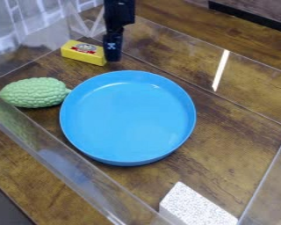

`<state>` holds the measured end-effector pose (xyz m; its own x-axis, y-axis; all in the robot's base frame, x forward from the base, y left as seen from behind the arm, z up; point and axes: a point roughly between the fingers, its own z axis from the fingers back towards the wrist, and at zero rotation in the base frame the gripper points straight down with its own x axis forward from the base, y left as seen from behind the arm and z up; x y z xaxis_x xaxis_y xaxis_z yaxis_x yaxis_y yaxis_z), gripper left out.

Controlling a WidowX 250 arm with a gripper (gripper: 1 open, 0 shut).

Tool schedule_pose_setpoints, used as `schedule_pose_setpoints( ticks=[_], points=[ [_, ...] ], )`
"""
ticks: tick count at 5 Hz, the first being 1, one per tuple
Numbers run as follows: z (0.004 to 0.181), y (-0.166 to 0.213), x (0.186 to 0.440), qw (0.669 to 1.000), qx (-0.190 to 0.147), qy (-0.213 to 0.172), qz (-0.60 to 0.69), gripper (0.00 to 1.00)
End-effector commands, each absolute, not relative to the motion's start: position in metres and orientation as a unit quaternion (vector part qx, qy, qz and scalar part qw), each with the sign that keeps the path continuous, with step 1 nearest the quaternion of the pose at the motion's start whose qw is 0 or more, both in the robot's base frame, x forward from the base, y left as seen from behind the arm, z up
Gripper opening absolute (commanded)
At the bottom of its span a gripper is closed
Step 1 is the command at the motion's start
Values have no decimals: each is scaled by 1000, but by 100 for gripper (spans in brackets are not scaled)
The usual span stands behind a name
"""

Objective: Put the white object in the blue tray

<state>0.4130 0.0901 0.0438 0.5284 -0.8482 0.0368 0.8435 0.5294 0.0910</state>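
Observation:
The blue tray (127,117) is a big round dish lying in the middle of the wooden table, with nothing in it. The white object (198,206), a small block with a grey-speckled top, rests near the bottom edge, right of centre, well apart from the tray. My gripper (112,58) hangs point-down at the far side, just beyond the tray's rim and right beside the yellow box. Its dark fingers look like one narrow column from this angle, so the gap between them does not show. Nothing is seen held.
A yellow box (84,51) lies at the back left, next to the gripper. A bumpy green vegetable-like thing (34,92) sits left of the tray. Clear plastic walls (61,163) run around the work area, one crossing the front left.

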Motion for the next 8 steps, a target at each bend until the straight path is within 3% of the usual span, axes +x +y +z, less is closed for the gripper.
schedule_pose_setpoints(
  ticks=[1,4,8],
  points=[
    [79,104,420,865,55,-74,-493,100],
    [55,83,407,855,46,-67,-511,100],
    [58,41,391,839,39,-56,-541,100]
  ],
)
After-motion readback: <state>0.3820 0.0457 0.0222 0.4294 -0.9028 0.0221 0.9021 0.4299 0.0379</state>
